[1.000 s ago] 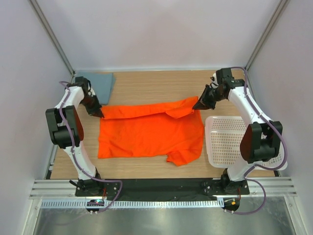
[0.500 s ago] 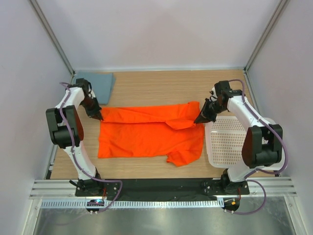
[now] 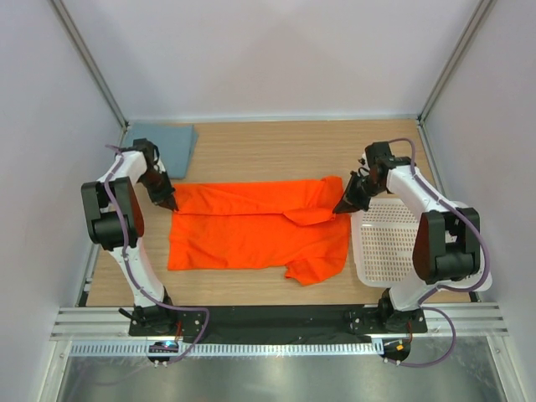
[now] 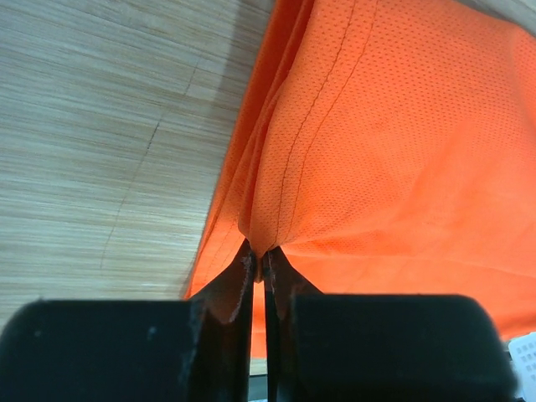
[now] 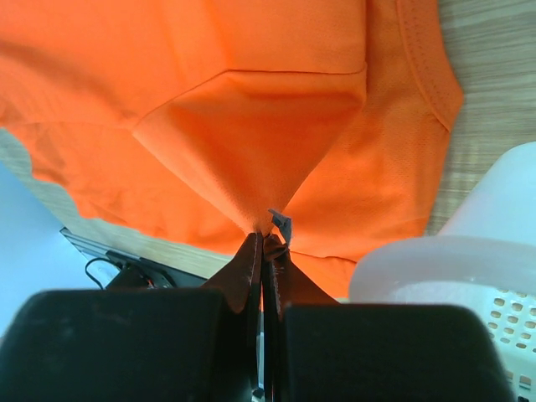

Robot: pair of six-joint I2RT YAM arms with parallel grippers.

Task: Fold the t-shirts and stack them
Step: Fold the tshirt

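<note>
A bright orange t-shirt (image 3: 255,230) lies spread across the wooden table, its far edge folded toward the near side. At the shirt's far left corner my left gripper (image 3: 173,206) is shut on the fabric, and a pinched fold of orange mesh (image 4: 285,201) rises from between its jaws. My right gripper (image 3: 339,209) is shut on the far right corner, where orange cloth (image 5: 251,142) and a small grey tag (image 5: 281,224) stick out of the jaws. A folded grey-blue t-shirt (image 3: 170,144) lies in the back left corner.
A white perforated basket (image 3: 394,239) stands at the right, close beside my right gripper and touching the orange shirt's right edge. Its rim (image 5: 435,260) fills the lower right of the right wrist view. Grey walls enclose the table on three sides.
Both grippers have pulled the shirt's far edge toward the near side. The right one moved farther, down to the basket's corner. The fold over the shirt has widened.
</note>
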